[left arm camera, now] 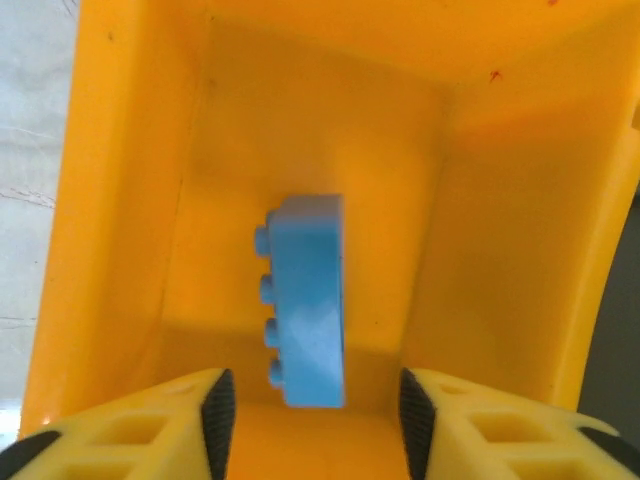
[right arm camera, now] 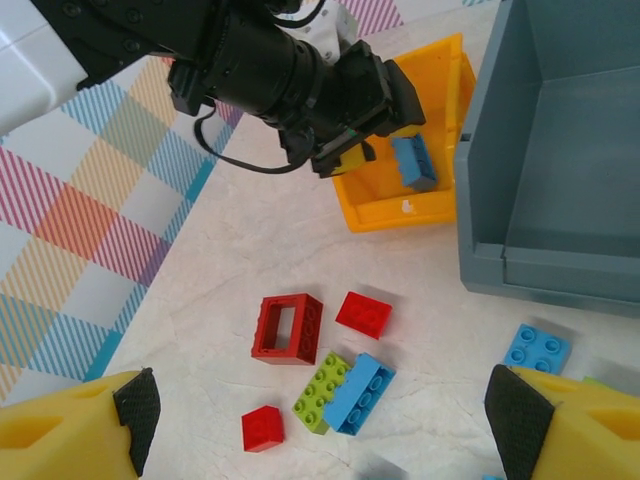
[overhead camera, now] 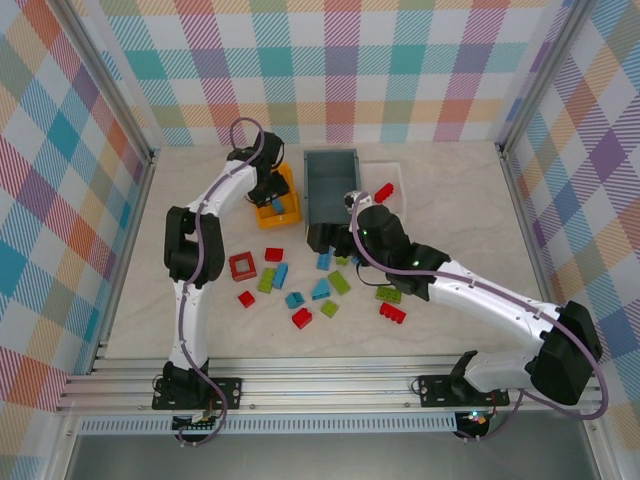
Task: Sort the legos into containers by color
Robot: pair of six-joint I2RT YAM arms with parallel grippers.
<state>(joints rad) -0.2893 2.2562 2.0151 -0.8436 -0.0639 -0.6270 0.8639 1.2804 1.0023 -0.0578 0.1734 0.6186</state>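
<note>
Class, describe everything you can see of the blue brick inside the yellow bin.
The blue brick is a small, glossy plastic block, light blue, with a row of four round studs showing along one long side. It lies tipped on its side in the yellow bin, studs pointing sideways rather than up. The left gripper hangs just above it, jaws open on either side and not touching it.

Left pincer [left arm camera: 315,412] seemingly slack, right pincer [right arm camera: 320,425] wide apart.
</note>
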